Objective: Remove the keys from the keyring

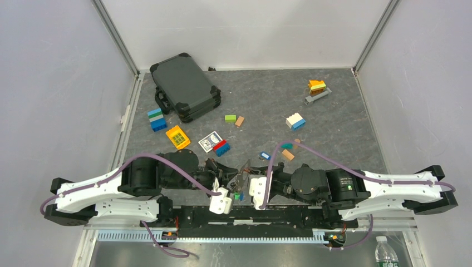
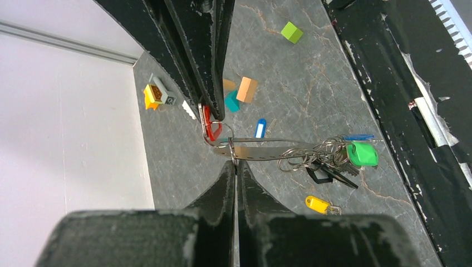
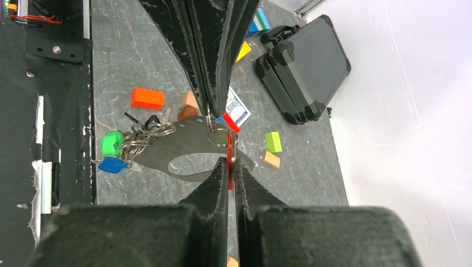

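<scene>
**Both grippers pinched at one end of the keyring**

My left gripper (image 2: 234,162) is pressed together on the thin wire loop at the end of the keyring (image 3: 192,139), a flat grey metal piece with an oval cut-out. My right gripper (image 3: 229,164) is also pressed together, pinching the red key (image 2: 210,130), which sits at that same end. The two sets of fingertips point at each other and stand just beside one another, well above the near middle of the surface (image 1: 334,128), in front of my bases.

From my grips the keyring reaches towards the near edge. At its other end a tangle of small wire rings carries the rest of the keys: a green key (image 3: 112,143), a blue key (image 3: 113,165) just beside it, and a black key (image 2: 320,175). I cannot tell whether that bunch rests on the surface or hangs just above it.

Two keys lie loose on the surface, apart from the keyring: a yellow key (image 2: 318,204) near the bunch, and a blue-tagged key (image 2: 260,128) with a white label on the far side of the keyring.

Further out lie scattered building blocks, a playing-card box (image 1: 209,141) and, at the far left, a dark hard case (image 1: 186,86)
</scene>
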{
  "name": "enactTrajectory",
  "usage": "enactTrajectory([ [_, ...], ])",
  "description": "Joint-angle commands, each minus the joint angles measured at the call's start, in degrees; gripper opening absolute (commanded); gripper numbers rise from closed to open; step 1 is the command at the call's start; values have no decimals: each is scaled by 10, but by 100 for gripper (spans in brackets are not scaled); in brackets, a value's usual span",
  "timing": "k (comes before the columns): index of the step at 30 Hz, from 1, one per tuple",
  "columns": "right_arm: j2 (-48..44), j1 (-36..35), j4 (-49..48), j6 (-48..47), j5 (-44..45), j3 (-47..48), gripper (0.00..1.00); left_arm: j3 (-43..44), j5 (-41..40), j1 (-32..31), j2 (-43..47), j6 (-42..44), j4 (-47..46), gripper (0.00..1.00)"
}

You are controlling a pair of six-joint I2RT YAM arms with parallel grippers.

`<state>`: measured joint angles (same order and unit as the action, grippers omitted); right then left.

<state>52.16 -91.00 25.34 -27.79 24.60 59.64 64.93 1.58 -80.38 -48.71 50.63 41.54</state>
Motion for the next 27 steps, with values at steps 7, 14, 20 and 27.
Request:
enactTrajectory([
  [7, 3, -1, -34, -22, -8, 38, 0, 13, 13, -1, 1, 20, -8, 2],
  [14, 19, 0, -24, -34, -19, 48, 0, 15, 7, -1, -8, 22, -9, 2],
  [20, 24, -1, -22, -40, -19, 51, 1, 17, 4, -1, -13, 23, -9, 2],
  [27, 29, -1, -25, -41, -16, 53, 1, 19, 4, -1, -19, 23, -9, 2],
])
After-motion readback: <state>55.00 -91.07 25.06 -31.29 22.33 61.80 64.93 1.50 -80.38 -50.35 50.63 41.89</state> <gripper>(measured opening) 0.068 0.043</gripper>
